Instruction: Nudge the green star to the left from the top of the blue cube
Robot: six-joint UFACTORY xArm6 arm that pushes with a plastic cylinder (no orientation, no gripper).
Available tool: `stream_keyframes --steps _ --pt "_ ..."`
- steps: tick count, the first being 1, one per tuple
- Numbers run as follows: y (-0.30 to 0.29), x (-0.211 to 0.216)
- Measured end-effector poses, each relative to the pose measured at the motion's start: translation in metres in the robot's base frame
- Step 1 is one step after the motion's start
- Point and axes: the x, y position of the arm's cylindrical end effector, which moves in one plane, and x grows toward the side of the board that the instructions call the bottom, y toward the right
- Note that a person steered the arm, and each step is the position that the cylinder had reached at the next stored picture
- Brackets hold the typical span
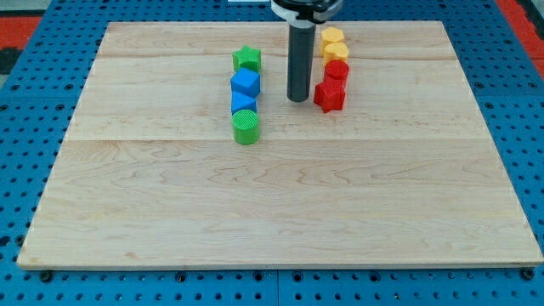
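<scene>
The green star (247,59) sits near the view's top, directly above the blue cube (246,82) and touching or nearly touching it. My tip (297,99) rests on the board to the right of the blue cube and below-right of the green star, a gap apart from both. The rod rises straight up to the arm at the view's top edge.
A second blue block (243,104) and a green cylinder (246,127) continue the column below the blue cube. Just right of my tip stand a red star (329,95), a red block (337,70) and two yellow blocks (332,42). The wooden board (272,221) lies on a blue pegboard.
</scene>
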Motion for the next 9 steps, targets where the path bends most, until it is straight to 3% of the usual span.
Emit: stream_keyframes --steps 9 --pt "-0.024 -0.057"
